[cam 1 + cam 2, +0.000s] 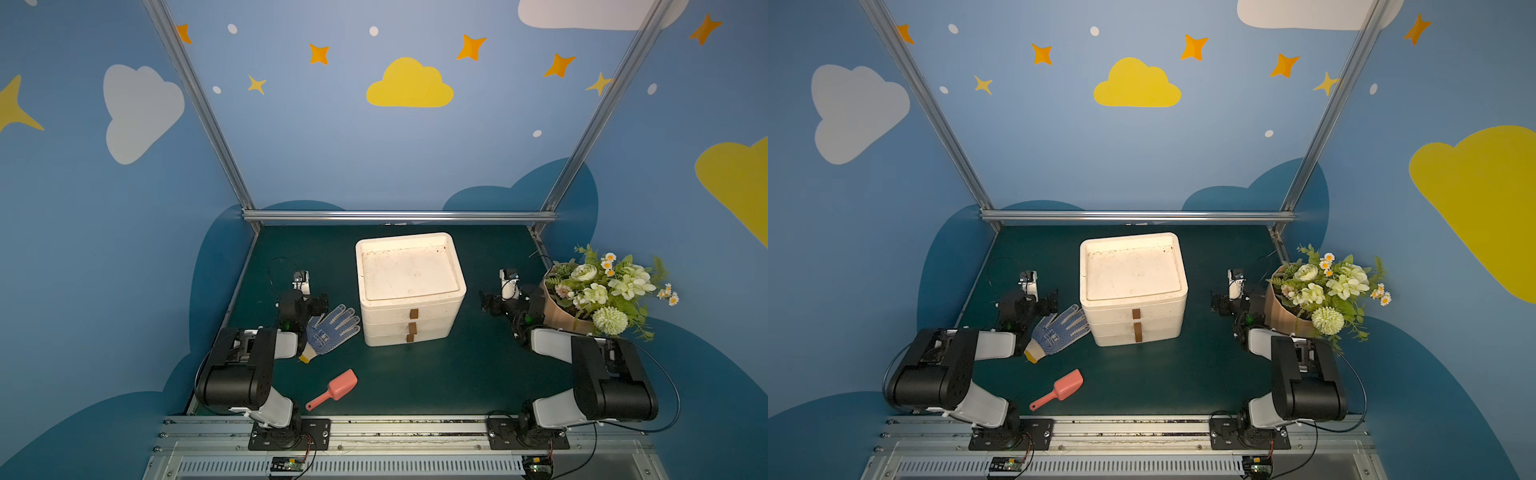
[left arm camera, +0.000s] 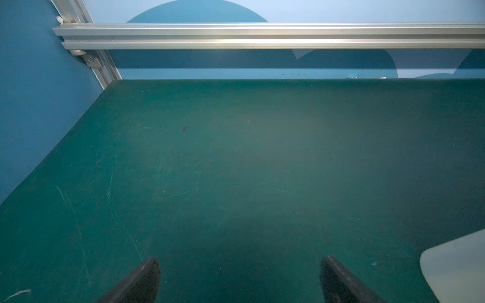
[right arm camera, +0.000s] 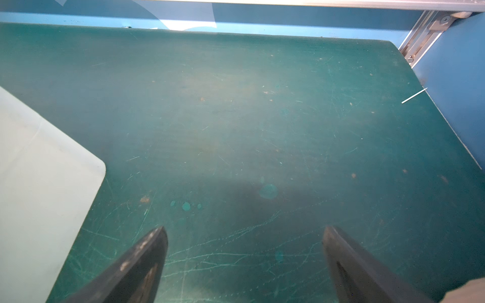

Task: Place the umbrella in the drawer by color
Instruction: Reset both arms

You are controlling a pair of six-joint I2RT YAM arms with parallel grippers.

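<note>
I am looking at the white drawer unit [image 1: 411,291] sitting in the middle of the green table [image 1: 457,374]. It is showing three stacked drawers, each with a brown tab [image 1: 414,313] on its front, and the fronts are facing the arm bases and sitting flush. I cannot tell where the umbrella is; no view is showing it to me. The left gripper [image 2: 240,265] is hanging just above the mat to the left of the unit with its jaws spread wide and nothing between them. A pale corner of the unit is showing at the edge of that wrist view. The right gripper [image 3: 245,232] is doing the same on the unit's right side, jaws wide apart and empty over scratched mat. A blue dotted glove [image 1: 330,330] with a yellow cuff is lying flat just beside the left gripper, its fingertips reaching close to the unit's lower left corner. A pink scoop [image 1: 334,388] is lying nearer the front rail, well apart from the drawers. A bouquet [image 1: 602,295] in tan wrap is leaning at the table's right edge, just beside the right arm.
</note>
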